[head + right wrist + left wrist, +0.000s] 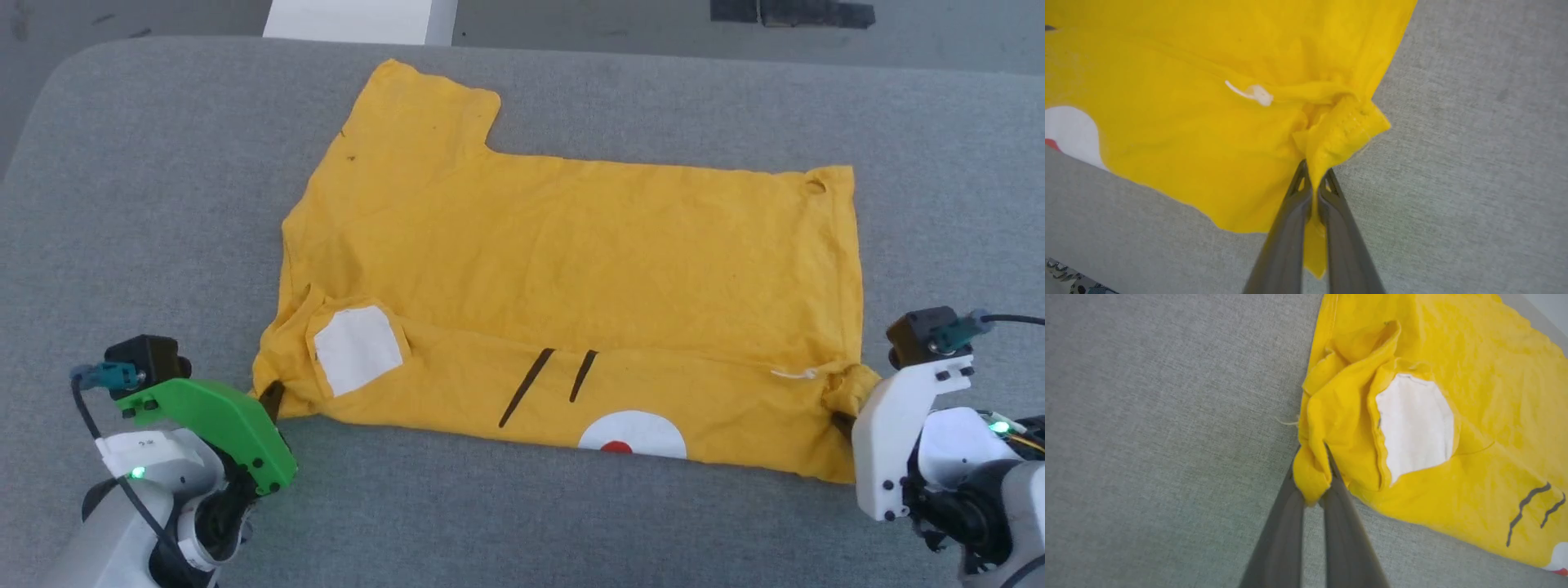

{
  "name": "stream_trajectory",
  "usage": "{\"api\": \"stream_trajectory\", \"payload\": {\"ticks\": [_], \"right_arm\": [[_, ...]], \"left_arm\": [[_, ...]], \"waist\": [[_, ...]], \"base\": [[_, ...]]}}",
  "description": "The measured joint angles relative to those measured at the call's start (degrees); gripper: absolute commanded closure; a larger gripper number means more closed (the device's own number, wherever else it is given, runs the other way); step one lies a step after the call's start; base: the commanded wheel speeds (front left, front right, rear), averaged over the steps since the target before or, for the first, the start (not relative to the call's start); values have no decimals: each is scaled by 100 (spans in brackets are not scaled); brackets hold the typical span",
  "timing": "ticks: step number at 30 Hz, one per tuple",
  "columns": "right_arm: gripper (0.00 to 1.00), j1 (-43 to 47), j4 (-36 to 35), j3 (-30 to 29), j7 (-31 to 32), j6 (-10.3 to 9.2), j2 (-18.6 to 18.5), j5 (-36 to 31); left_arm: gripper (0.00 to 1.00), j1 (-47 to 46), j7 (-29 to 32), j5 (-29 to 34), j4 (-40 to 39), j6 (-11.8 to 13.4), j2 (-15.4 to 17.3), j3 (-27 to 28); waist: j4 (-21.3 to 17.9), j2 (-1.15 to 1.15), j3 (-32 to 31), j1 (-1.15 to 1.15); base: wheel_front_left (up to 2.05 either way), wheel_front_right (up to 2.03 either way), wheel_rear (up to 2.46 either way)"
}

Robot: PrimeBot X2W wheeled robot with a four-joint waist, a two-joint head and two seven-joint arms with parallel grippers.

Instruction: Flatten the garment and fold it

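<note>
The left fingers (1284, 539) are closed tight on a bunched corner of the shirt (571, 269), and the right fingers (1286, 245) pinch its opposite hem corner.

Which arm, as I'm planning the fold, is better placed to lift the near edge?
Probably neither: right gripper pinches the garment at a crumpled hem corner; left gripper holds a bunched, crumpled corner.
</note>
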Motion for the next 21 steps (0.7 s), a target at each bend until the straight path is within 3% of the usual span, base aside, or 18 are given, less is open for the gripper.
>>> {"api": "stream_trajectory", "payload": {"ticks": [4,14,21], "right_arm": [[100,46,-310,-152,210,0,-204,242],[100,655,-808,-439,795,1,-383,405],[100,934,-363,-311,793,1,-285,336]], "left_arm": [[100,121,48,-52,-172,19,163,115],[100,852,403,-133,-881,459,470,122],[100,1248,538,-421,-452,461,200,-103]], "waist": [[-15,0,-252,0],[-32,0,-767,0],[-37,0,-759,0]], "base": [[0,0,0],[0,0,0],[0,0,0]]}}
